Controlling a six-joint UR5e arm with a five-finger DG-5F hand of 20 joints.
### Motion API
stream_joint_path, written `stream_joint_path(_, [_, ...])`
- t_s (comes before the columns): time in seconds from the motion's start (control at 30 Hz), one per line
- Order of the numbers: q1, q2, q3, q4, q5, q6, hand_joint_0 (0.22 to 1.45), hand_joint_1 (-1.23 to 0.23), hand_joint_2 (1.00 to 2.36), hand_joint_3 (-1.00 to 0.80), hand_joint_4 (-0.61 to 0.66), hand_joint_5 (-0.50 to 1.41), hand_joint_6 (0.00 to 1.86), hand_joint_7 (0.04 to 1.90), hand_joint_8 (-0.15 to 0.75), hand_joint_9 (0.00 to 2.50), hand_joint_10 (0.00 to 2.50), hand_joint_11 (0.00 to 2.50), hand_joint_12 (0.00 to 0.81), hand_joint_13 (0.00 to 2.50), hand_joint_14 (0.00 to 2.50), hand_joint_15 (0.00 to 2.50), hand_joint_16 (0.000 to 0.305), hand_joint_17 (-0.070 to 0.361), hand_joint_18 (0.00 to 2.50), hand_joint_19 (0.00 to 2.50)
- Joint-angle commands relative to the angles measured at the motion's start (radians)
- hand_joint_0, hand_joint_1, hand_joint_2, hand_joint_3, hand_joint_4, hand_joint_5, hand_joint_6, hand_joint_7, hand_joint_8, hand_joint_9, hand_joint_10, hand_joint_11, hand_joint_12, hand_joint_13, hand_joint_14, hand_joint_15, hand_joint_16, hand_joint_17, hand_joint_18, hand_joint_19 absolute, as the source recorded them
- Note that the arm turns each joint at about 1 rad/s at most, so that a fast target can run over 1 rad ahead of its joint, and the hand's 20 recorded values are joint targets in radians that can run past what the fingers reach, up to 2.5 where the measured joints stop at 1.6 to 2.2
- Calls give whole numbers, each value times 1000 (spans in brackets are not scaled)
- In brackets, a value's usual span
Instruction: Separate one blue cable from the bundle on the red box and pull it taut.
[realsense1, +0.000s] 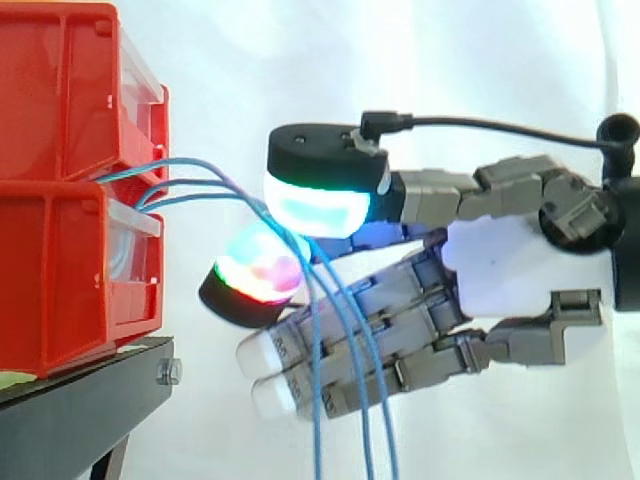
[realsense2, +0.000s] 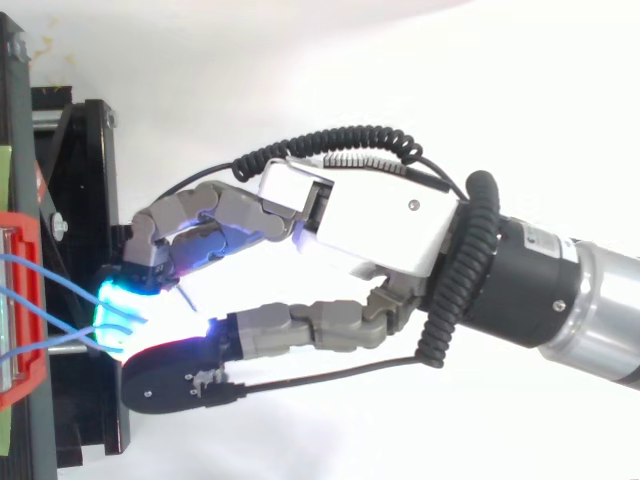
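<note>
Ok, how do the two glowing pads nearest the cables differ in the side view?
The upper pad glows cyan-green; the lower pad shows magenta, red and green. The upper pad sits above the blue cables, the lower pad beneath them. Both have black backs and belong to the hand.

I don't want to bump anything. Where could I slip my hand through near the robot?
Free: the space above the hand, right of the red bins, before the white curtain. Crowded: the gap between bins and hand, where the hand pinches the blue cables; below the hand, beside the black stand, those cables hang down.
</note>
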Motion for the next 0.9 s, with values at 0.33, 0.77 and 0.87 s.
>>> stream_joint_path(0.33, [4, 54, 8, -116, 0, 16, 663, -842, 1015, -265, 22, -135, 937, 927, 234, 798, 16, 392, 358, 703, 22, 494, 35, 78, 479, 231])
stream_joint_path(0.77, [4, 54, 9, -202, 0, 128, 602, -749, 1012, -318, 37, -103, 920, 1000, 205, 956, 14, 388, 351, 764, 22, 529, 34, 77, 518, 326])
stream_joint_path(0.87, [4, 54, 9, -202, 0, 128, 590, -727, 1012, -309, 39, -102, 917, 994, 204, 957, 14, 380, 352, 748, 24, 532, 35, 78, 507, 334])
